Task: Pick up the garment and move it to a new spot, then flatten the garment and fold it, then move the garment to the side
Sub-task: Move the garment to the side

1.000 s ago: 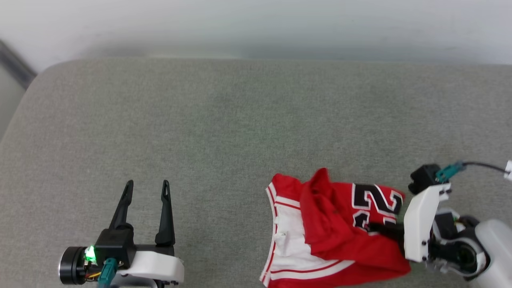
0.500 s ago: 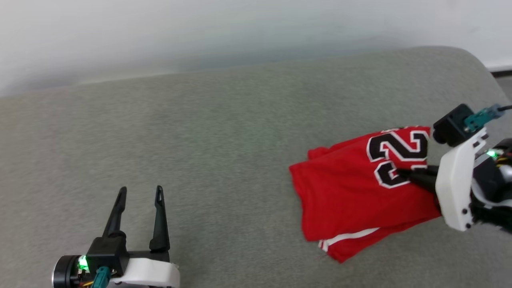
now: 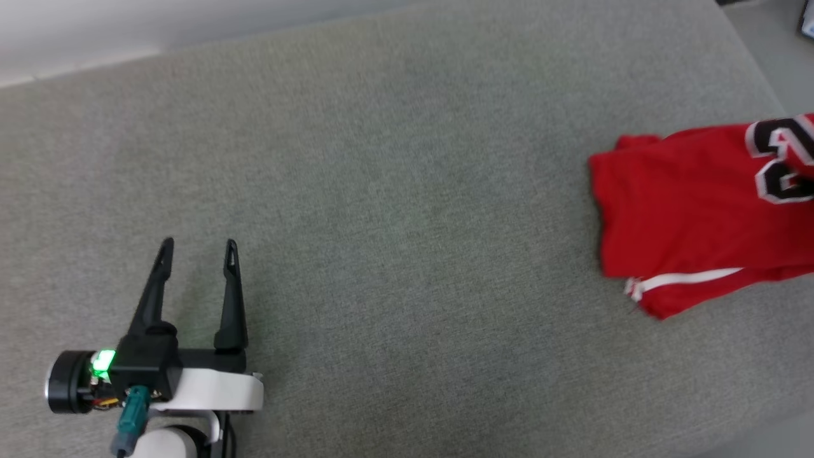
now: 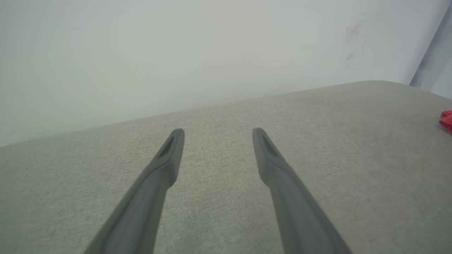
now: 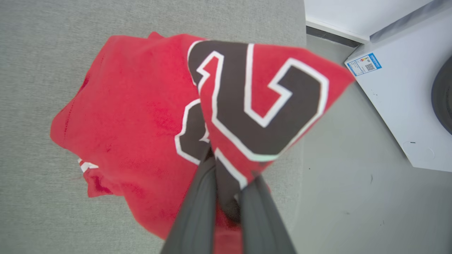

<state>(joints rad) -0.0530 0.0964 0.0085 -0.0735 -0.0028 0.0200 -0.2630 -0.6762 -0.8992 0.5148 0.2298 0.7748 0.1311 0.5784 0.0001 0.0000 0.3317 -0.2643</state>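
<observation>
The garment (image 3: 693,210) is a red shirt with a black, white-outlined number and a thin white stripe near its lower edge. In the head view it lies at the far right of the grey cushion (image 3: 407,191), cut off by the picture's edge. The right wrist view shows my right gripper (image 5: 227,169) shut on a fold of the garment (image 5: 141,116) at the number print; the cloth drapes down onto the cushion near its right end. My left gripper (image 3: 197,245) hovers open and empty at the lower left, far from the shirt. The left gripper (image 4: 218,131) points along the bare cushion, with a red scrap of garment (image 4: 446,119) at the right edge.
The cushion ends just right of the garment, with grey floor (image 5: 353,197) beyond. A white appliance (image 5: 399,88) with a blue label stands on that floor. A pale wall (image 4: 212,53) runs behind the cushion.
The head camera has swung. My right gripper has carried the garment to the right, away from the left gripper, and has left the head view. The crumpled heap now hangs red side out.
</observation>
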